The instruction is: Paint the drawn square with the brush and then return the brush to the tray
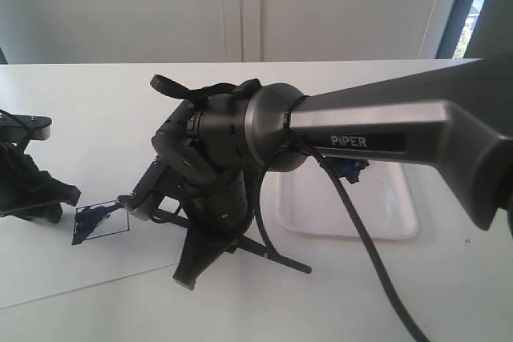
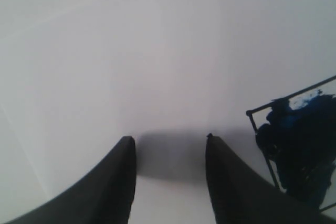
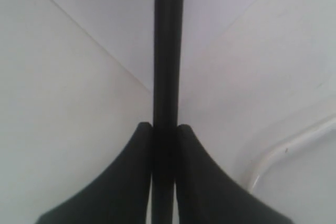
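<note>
My right gripper (image 1: 187, 276) (image 3: 165, 127) reaches across to the left and is shut on the brush's black handle (image 3: 168, 51). The brush (image 1: 280, 259) slants down to the left, and its tip (image 1: 122, 199) touches the right corner of the drawn square (image 1: 100, 223). The square (image 2: 299, 140) has a thin black outline and is partly filled with dark blue-black paint. At the left edge, my left gripper (image 1: 48, 198) (image 2: 169, 137) rests low over the white paper (image 1: 80, 270), open and holding nothing, close beside the square. The tray (image 1: 393, 218) lies behind the right arm, with a dark paint blob (image 1: 349, 168).
The big grey right arm (image 1: 385, 134) and its black cable (image 1: 361, 230) cross the middle of the exterior view and hide part of the tray. The tray's rim (image 3: 283, 148) runs close to the right fingers. A white wall stands behind the table.
</note>
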Robot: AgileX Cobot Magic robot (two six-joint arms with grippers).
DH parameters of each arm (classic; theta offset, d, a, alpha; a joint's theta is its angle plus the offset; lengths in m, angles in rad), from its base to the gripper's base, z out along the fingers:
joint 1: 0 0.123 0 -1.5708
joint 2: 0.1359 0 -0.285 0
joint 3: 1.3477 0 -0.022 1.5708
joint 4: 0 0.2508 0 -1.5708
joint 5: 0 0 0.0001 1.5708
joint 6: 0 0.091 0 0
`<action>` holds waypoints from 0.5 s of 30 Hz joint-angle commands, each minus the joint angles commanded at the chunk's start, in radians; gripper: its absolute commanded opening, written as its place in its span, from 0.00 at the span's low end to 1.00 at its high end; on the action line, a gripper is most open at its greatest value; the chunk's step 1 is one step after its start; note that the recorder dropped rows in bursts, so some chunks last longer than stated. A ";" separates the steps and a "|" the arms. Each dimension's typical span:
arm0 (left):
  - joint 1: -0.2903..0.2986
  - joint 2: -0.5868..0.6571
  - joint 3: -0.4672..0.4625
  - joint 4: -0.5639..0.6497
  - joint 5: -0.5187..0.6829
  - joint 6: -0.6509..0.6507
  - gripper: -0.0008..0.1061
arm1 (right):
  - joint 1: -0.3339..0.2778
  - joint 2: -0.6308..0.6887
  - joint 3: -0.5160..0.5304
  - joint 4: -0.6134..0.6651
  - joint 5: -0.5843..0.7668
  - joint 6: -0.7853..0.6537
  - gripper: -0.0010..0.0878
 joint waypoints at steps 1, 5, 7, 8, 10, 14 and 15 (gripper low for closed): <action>0.000 0.000 0.000 0.000 0.000 0.000 0.46 | 0.002 0.000 0.000 0.003 -0.002 -0.010 0.01; 0.000 0.000 0.000 0.000 0.000 -0.004 0.46 | 0.016 0.000 -0.002 0.022 -0.021 -0.038 0.01; 0.000 0.000 0.000 0.000 0.000 -0.004 0.46 | 0.017 0.000 -0.002 0.024 -0.034 -0.038 0.01; 0.000 0.000 0.000 0.000 0.000 -0.004 0.46 | 0.017 0.000 -0.002 0.026 -0.042 -0.038 0.01; 0.000 0.000 0.000 0.000 0.000 -0.004 0.46 | 0.017 0.000 -0.002 0.026 -0.054 -0.038 0.01; 0.000 0.000 0.000 0.000 -0.002 -0.006 0.46 | 0.017 0.000 -0.006 0.026 -0.069 -0.038 0.01; 0.000 0.000 0.000 0.000 -0.002 -0.006 0.46 | 0.017 0.002 -0.010 0.026 -0.069 -0.038 0.01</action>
